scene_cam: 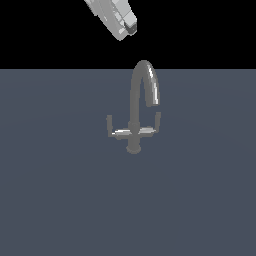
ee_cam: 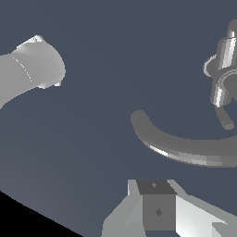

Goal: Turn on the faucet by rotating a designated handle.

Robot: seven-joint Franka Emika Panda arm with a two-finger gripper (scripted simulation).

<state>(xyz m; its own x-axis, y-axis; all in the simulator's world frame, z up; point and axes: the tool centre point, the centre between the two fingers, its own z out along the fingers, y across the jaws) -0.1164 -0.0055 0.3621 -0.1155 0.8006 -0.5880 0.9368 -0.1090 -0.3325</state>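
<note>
The grey faucet (scene_cam: 135, 120) stands upright in the middle of the exterior view, and its arched spout (scene_cam: 147, 80) turns down toward that view's right. The handle (scene_cam: 114, 130) juts out on the other side, toward the exterior view's left, ending in a thin upright tab. My gripper (scene_cam: 130, 28) hangs above and slightly left of the spout's top, well clear of the faucet, its jaws together with nothing between them. In the wrist view the curved spout (ee_cam: 185, 150) and the faucet base (ee_cam: 222, 69) lie beyond my gripper (ee_cam: 157, 209). A short arm (ee_cam: 225, 119) sticks out of the base; I cannot tell which handle it is.
The faucet rests on a flat dark blue-grey surface (scene_cam: 60, 200) that fills the lower part of the exterior view. A matching second arm (scene_cam: 152, 127) sits under the spout tip. A pale grey rounded part of the arm (ee_cam: 32, 74) shows in the wrist view.
</note>
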